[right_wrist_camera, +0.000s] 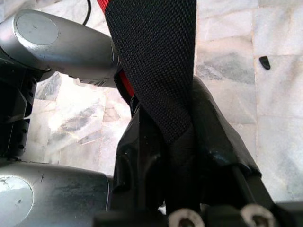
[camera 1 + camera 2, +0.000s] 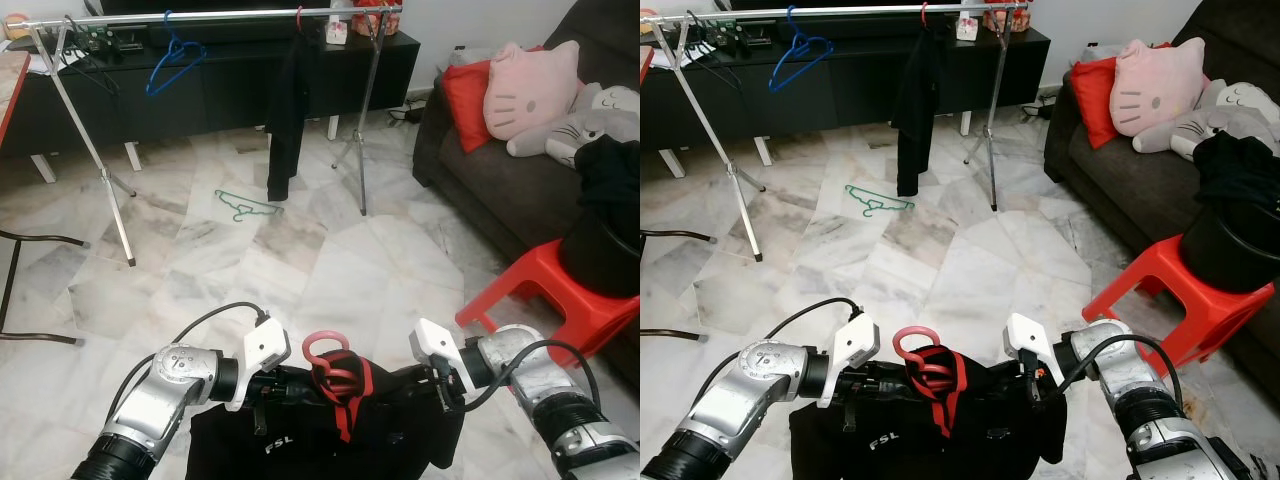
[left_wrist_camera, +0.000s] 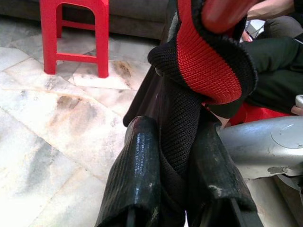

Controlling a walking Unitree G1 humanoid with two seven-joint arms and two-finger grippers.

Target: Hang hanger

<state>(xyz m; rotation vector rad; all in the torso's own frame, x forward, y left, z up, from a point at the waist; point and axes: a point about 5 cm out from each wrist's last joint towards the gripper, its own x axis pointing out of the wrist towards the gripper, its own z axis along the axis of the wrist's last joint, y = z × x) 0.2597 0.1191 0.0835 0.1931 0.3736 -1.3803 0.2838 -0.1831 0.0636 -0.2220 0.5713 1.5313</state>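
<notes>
Both hands clamp the shirt: left hand, right hand, red hanger between. Rail at 12 o'clock, far. Risk: shirt sags, hook tilts and misses.

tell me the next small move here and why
Probably walk forward toward the clothes rail. Both grippers, left gripper and right gripper, have their jaws shut on the black garment, which sits on the red hanger held low in front of the robot. The rail stands across the floor, beyond reach, with free space beside the blue hanger.
</notes>
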